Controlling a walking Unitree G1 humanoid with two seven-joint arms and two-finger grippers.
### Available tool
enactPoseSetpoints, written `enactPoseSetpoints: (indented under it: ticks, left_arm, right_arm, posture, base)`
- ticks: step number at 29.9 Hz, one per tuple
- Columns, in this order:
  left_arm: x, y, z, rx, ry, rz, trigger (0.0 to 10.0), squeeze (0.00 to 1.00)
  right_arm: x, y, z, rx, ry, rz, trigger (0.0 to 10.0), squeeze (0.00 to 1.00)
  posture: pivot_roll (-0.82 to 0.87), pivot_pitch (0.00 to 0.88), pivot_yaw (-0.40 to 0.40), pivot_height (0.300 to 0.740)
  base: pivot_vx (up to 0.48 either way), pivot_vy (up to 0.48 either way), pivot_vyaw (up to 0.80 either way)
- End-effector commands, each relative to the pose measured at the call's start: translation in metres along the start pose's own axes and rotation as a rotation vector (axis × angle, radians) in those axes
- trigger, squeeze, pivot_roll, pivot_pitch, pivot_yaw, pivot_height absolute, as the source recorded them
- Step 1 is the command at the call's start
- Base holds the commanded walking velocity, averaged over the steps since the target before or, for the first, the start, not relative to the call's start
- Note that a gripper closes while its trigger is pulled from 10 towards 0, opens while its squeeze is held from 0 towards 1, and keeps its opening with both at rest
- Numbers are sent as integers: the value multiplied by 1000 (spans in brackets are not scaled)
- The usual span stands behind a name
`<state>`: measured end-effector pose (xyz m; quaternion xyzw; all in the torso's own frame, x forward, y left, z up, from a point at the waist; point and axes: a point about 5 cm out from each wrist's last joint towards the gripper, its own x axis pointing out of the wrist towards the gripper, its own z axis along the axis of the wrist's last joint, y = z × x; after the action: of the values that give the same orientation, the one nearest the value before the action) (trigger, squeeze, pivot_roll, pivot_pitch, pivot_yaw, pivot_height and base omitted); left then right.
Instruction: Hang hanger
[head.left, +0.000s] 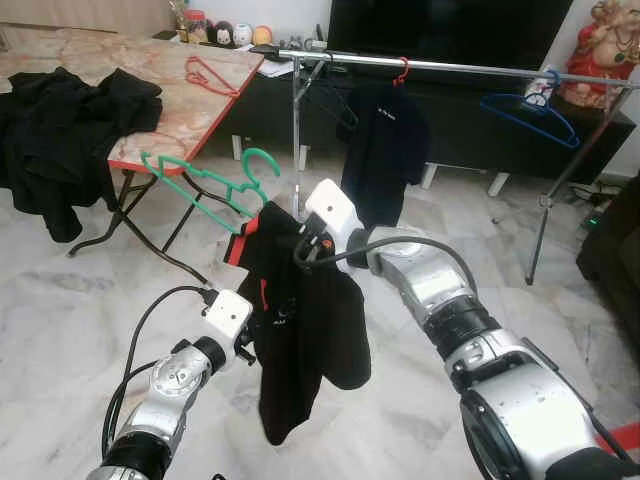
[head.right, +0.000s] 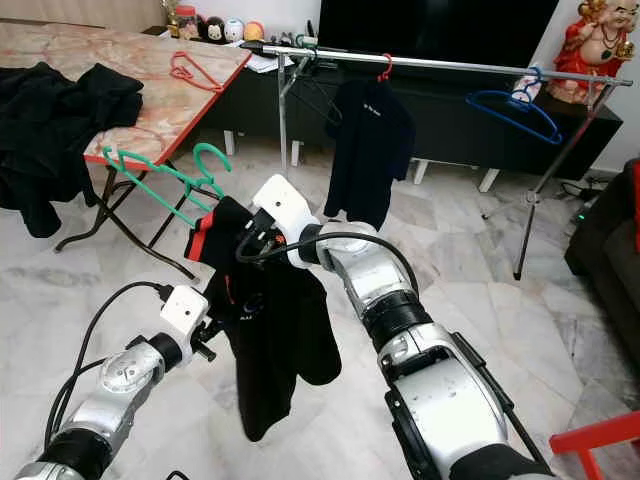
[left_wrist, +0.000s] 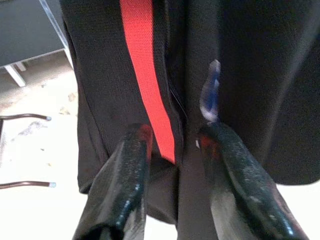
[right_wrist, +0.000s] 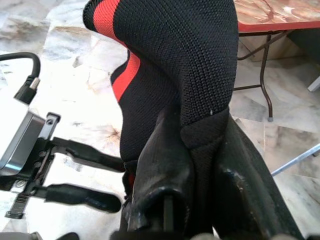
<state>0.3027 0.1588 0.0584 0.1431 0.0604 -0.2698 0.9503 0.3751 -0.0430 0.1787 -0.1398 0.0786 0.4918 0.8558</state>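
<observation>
1. Now clamped in the right gripper (right_wrist: 200, 150): upper fold of a black shirt (head.left: 300, 330) with red trim, fingers pressed together on the cloth, held up in front of the clothes rail (head.left: 450, 66).
2. Lower down beside the shirt: left gripper (left_wrist: 175, 145), fingers parted just short of the hanging fabric, not pinching it.
3. Just behind the shirt's top: green hanger (head.left: 215, 185), nearer the table (head.left: 150, 110) than the rail.

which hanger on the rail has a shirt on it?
The red-hooked hanger, mid-rail, carrying a black shirt. The blue hanger and black hanger hang bare.
</observation>
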Motion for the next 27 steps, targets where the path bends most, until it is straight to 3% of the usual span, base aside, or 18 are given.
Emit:
enactPoseSetpoints:
  ticks: [1, 6, 15, 27]
  left_arm:
    - [1, -4, 3, 2, -2, -41, 10000, 1000]
    - [1, -3, 5, 9, 0, -27, 10000, 1000]
    - [3, 13, 10, 12, -5, 142, 10000, 1000]
    - [3, 7, 15, -30, -36, 73, 10000, 1000]
  right_arm:
    - [-1, -6, 13, -29, -35, -21, 0, 0]
    - [-1, -6, 10, -27, -30, -26, 0, 0]
    - [0, -5, 10, -30, -34, -15, 0, 0]
    - [2, -4, 9, -29, -31, -12, 0, 0]
  posture:
    - [21, 0, -80, 740]
    - [28, 0, -81, 740]
    - [26, 0, -80, 740]
    - [33, 0, -84, 740]
  base:
    - [0, 0, 0]
    - [0, 0, 0]
    - [0, 0, 0]
    - [0, 0, 0]
